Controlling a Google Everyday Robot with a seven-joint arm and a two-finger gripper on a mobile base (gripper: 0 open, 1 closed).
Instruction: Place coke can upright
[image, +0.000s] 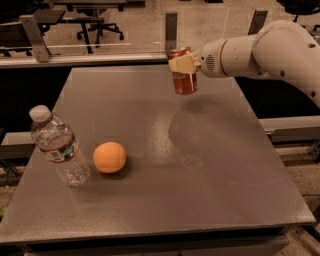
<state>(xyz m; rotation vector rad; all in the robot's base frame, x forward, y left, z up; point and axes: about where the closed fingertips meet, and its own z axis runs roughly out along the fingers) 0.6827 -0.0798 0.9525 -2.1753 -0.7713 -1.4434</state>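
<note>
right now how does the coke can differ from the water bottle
The coke can is red and opaque; the water bottle is clear with a white cap. The gripper holds the can over the table's far side; the bottle stands free at the near left. Both are roughly upright.

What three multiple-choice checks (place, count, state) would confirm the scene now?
1. Where is the orange? A) beside the water bottle B) inside a bowl C) on the floor
2. How many things rest on the table? A) one B) two C) three
3. The coke can is: A) lying flat B) held by the gripper, roughly upright C) touching the orange

1 A: it sits next to the water bottle. 2 B: only water bottle and orange. 3 B: the gripper holds it above the table's far side.
</note>
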